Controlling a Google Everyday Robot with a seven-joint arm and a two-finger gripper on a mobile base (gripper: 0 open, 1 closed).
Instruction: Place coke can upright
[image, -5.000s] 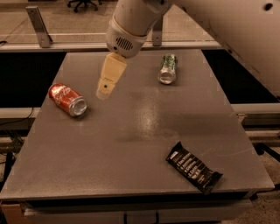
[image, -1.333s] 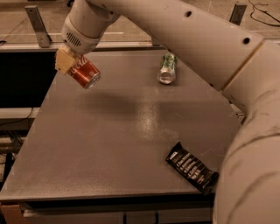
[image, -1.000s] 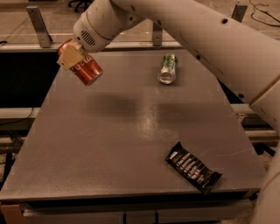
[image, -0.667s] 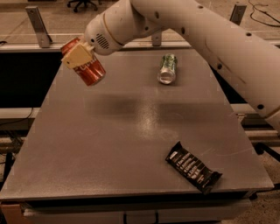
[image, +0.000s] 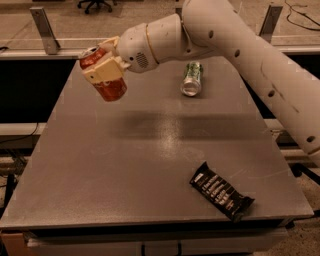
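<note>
the white arm (image: 260, 65) reaches in from the right edge and runs up and leftward, ending in a rounded wrist (image: 150, 45) turned to the left. the gripper (image: 102, 75) sits at the upper left of the view, its tan fingers (image: 105, 70) clamped across the middle of the tilted coke can (image: 112, 90).

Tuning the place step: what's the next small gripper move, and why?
Probably rotate the wrist until the coke can stands vertical: the gripper holds it tilted, top leaning left, in the air above the table's left rear.
</note>
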